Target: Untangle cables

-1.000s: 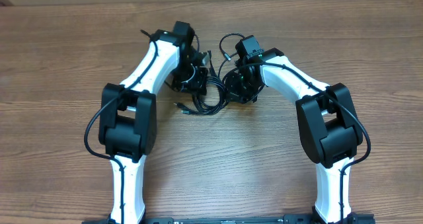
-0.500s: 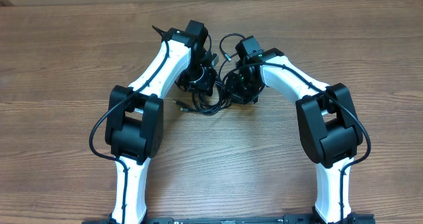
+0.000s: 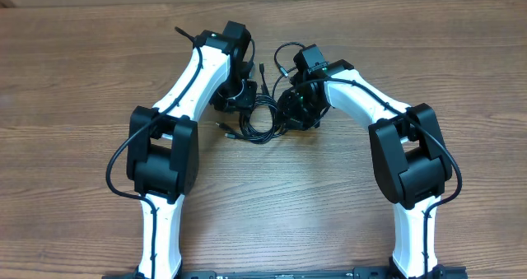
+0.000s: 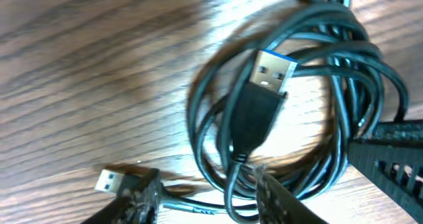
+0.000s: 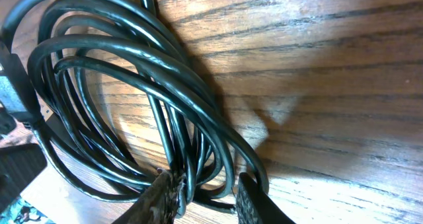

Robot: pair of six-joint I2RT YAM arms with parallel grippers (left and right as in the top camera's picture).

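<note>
Flanking the bunched black cables (image 3: 260,123) on the tabletop (image 3: 74,73), both arms.
Left jaws parted around a strand below a USB plug (image 4: 259,102); right jaws parted, strands between.

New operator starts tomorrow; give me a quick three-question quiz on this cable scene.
1. True or false: the black cables lie stretched out straight.
2. The blue-tongued USB plug is: A) amid the coiled loops, B) alone on bare wood, C) standing upright.
3. How many USB plugs does the left wrist view show?
Key: 1 false, they are looped; 2 A; 3 two, counting the smaller plug at lower left.
</note>
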